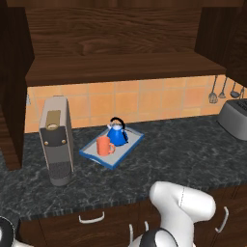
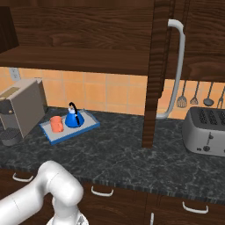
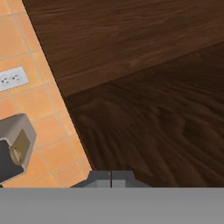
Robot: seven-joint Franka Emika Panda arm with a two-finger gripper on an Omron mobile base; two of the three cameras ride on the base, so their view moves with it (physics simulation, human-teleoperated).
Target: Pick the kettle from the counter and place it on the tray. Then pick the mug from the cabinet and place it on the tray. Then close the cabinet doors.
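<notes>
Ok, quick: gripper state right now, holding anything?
Gripper: closed, fingertips together, holding nothing; it faces a dark wood cabinet door.

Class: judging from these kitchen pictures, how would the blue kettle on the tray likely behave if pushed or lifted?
The kettle is cone-shaped with a wide base, so a push would probably slide it rather than tip it. Its arched black handle suggests a rigid, easy lift. It stands close to the mug on the tray, so a push may knock that.
</notes>
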